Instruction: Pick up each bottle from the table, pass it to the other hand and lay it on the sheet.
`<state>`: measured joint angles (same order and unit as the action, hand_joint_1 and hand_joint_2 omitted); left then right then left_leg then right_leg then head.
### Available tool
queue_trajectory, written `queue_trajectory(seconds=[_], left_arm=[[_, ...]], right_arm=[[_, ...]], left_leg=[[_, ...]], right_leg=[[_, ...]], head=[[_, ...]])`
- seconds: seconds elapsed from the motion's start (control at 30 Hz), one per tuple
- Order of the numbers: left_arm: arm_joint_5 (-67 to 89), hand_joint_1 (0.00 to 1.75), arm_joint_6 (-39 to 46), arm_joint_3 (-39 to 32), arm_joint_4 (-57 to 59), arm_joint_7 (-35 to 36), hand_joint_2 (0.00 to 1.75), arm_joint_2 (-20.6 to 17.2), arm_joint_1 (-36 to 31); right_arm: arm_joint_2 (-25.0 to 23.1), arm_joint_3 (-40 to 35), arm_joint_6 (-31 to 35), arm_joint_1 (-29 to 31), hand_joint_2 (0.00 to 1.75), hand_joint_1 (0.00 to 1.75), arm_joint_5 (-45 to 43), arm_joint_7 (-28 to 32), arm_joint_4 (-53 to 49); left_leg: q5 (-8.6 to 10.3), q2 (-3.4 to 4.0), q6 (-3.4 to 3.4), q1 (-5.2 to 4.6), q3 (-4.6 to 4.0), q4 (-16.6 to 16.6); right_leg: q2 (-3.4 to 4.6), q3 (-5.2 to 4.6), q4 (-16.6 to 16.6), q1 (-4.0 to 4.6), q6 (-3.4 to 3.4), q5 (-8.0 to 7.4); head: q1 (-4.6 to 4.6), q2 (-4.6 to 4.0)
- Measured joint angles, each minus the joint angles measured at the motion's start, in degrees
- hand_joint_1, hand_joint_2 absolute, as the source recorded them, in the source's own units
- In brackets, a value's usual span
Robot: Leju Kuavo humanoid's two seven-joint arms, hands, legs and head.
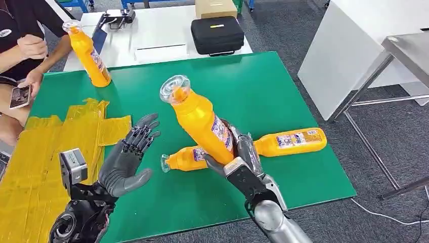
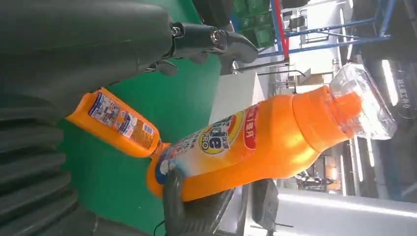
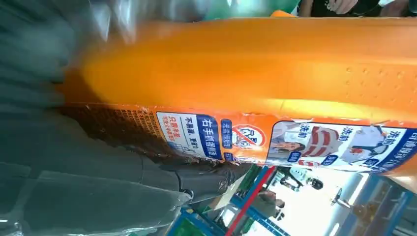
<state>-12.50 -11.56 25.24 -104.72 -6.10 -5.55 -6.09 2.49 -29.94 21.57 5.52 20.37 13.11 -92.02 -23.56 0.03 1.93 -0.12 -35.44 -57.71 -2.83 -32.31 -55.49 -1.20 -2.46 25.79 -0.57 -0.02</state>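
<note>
1. You have four orange bottles: one held bottle [image 1: 201, 119], two lying bottles on the green table [image 1: 283, 86], and one standing bottle [image 1: 90, 54] at the far left corner.
2. Your right hand [image 1: 242, 154] grips the held bottle near its base, tilted, clear cap up and toward the left.
3. Your left hand [image 1: 129, 157] is empty, fingers spread, palm facing that bottle, apart from it.
4. The near lying bottle [image 1: 184, 158] and far lying bottle [image 1: 291, 142] rest behind the right hand.
5. One yellow sheet [image 1: 45, 152] covers the table's left; nothing lies on it.
6. A person's hand [image 1: 25, 83] holds a phone [image 1: 19, 96] nearby.
</note>
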Motion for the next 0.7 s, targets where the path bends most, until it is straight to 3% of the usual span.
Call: queue_trajectory(seconds=[0.23, 0.7], left_arm=[[0.7, 0.00, 0.5, 0.1, 0.3, -0.5, 1.75, 0.0, -0.1], [3.4, 0.00, 1.4, 1.3, 1.4, -3.3, 1.75, 0.5, -1.7]], right_arm=[[0.2, -0.8, -0.8, 0.6, 1.75, 1.75, -0.6, 0.1, 0.5], [0.1, -9.3, -7.4, 6.6, 1.75, 1.75, 2.2, -1.5, 6.1]], left_leg=[[0.00, 0.01, 0.00, 0.00, 0.00, 0.0], [0.00, 0.02, 0.00, 0.00, -0.01, 0.0]], right_leg=[[0.00, -0.01, 0.0, 0.00, 0.00, 0.00], [0.01, -0.01, 0.0, 0.00, 0.00, 0.00]], head=[[0.02, 0.00], [0.02, 0.00]])
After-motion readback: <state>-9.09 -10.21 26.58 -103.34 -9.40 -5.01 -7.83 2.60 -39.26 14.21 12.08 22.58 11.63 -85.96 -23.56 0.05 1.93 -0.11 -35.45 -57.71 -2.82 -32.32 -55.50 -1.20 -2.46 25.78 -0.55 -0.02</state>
